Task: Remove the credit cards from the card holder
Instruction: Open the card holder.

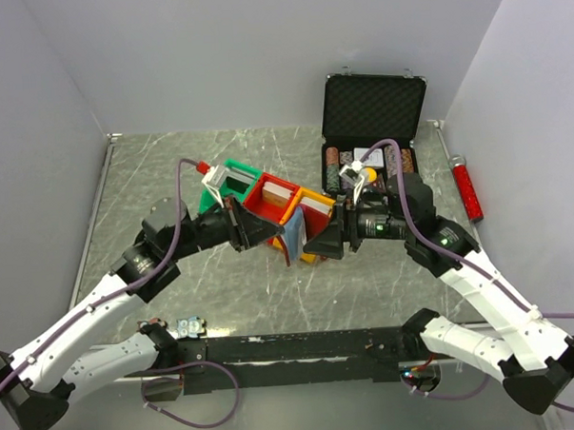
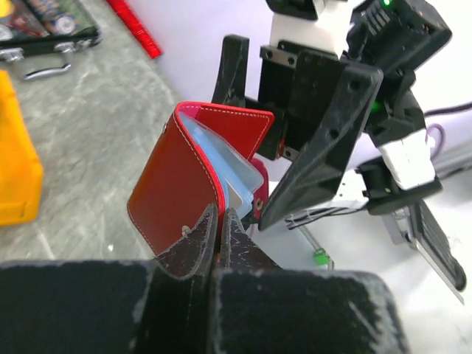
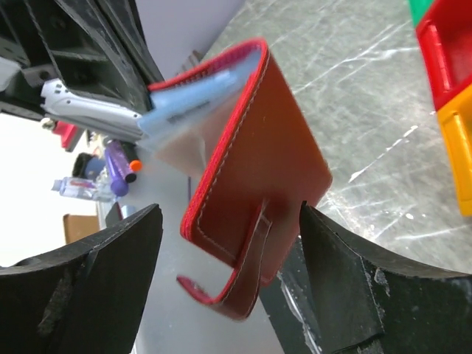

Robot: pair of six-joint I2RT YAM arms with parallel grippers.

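Observation:
The dark-red card holder (image 1: pixel 290 241) hangs above the table between my two grippers. My left gripper (image 1: pixel 272 236) is shut on one edge of it, as the left wrist view shows (image 2: pixel 219 223). The card holder (image 2: pixel 173 188) is partly open, and pale blue credit cards (image 2: pixel 225 158) sit in its fold. My right gripper (image 1: pixel 314 244) is open. In the right wrist view its fingers (image 3: pixel 85 284) stand wide on either side of the card holder (image 3: pixel 265 158), not touching it. The cards (image 3: pixel 193 103) poke out at the top, and the red strap tab (image 3: pixel 269 276) hangs down.
Green (image 1: pixel 230 182), red (image 1: pixel 270 202) and yellow (image 1: pixel 311 212) bins stand in a row just behind the grippers. A black foam-lined chip case (image 1: pixel 373 111) stands open at the back right. A red tool (image 1: pixel 467 190) lies along the right wall. A small clip (image 1: pixel 189 326) lies near the front edge.

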